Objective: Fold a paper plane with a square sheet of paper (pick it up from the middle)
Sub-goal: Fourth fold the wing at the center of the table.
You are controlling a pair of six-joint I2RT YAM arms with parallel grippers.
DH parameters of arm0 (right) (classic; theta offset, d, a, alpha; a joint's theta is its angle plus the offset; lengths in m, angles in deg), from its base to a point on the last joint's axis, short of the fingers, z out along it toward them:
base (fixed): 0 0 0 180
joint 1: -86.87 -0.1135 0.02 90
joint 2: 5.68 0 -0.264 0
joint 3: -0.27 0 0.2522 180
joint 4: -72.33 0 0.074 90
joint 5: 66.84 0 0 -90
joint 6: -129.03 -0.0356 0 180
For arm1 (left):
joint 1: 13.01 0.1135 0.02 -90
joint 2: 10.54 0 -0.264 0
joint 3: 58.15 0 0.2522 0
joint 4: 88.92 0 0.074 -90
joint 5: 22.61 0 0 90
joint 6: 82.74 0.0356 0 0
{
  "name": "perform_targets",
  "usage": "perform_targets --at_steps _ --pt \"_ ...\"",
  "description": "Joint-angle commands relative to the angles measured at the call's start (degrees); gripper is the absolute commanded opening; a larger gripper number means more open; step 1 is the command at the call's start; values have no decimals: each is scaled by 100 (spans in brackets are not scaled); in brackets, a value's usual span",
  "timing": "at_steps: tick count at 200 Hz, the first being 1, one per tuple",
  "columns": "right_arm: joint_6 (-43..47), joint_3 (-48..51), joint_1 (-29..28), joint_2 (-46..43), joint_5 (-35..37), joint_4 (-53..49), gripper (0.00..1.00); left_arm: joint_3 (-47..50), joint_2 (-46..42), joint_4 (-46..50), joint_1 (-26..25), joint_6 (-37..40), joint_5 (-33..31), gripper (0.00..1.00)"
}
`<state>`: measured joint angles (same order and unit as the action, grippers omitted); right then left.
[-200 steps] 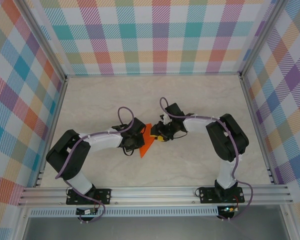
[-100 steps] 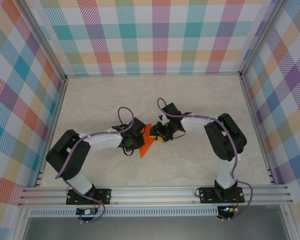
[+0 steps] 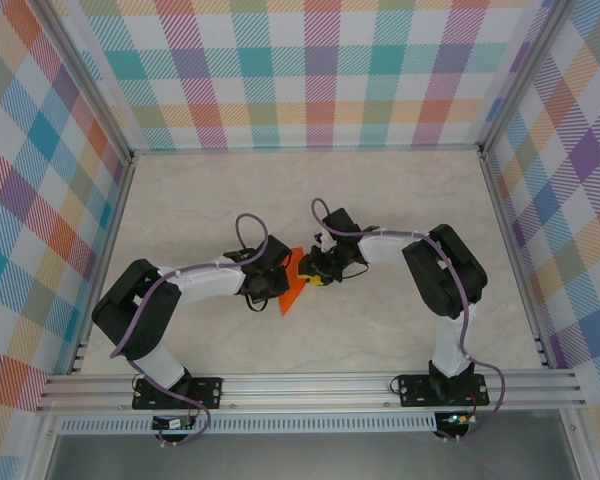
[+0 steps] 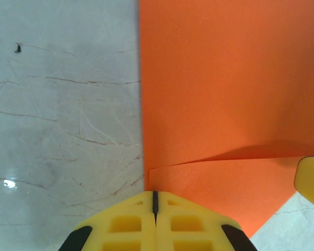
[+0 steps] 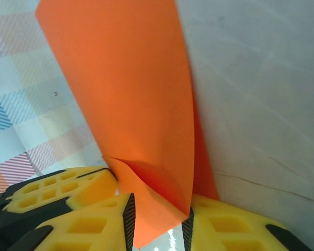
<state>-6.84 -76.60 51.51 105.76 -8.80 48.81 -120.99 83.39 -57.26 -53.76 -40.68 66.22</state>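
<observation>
The square sheet of paper (image 3: 293, 289) is bright orange and partly folded, and stands between my two grippers at the table's middle. My left gripper (image 3: 277, 280) is shut, its yellow jaws (image 4: 155, 197) pinched on the paper's folded edge (image 4: 225, 94). A crease line runs across the sheet just ahead of them. My right gripper (image 3: 317, 274) faces it from the right. In the right wrist view its jaws (image 5: 157, 226) stand apart with a curled corner of the paper (image 5: 131, 89) between them. That corner touches the right pad, and a gap shows on the other side.
The marble-patterned table top (image 3: 310, 200) lies all round the paper. Checked walls (image 3: 310, 70) and aluminium rails (image 3: 310, 385) enclose it. The left gripper's yellow fingers (image 5: 60, 191) sit close against the right gripper's left finger.
The right gripper has edged slightly left toward the paper and its jaws have narrowed around the corner. The left gripper and the paper have stayed put.
</observation>
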Motion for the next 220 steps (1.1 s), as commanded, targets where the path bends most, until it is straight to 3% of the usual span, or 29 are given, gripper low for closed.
perform_targets --at_steps 1,36,57,69,90,114,188,220 --pt "25 -70 -42 81 -392 324 29 45 -10 132 23 34 -140 0" --pt "-18 -52 -42 133 -403 399 17 -57 -158 285 30 124 -210 1" --pt "-28 -9 -42 -4 -118 379 9 -219 -407 549 58 253 -364 9" --pt "-11 9 -30 -152 146 321 7 -317 -603 740 105 332 -495 21" --pt "3 23 -15 -445 641 160 4 -447 -969 968 219 473 -657 51" --pt "-66 -16 11 -778 1243 -155 1 -506 -1326 1042 369 654 -594 69" --pt "-1014 -163 6 -1740 2456 -1095 0 -489 -1836 693 489 1323 -290 97" --pt "-1140 -621 -164 -1925 2905 -1500 0 -424 -1948 552 498 1526 -266 100"
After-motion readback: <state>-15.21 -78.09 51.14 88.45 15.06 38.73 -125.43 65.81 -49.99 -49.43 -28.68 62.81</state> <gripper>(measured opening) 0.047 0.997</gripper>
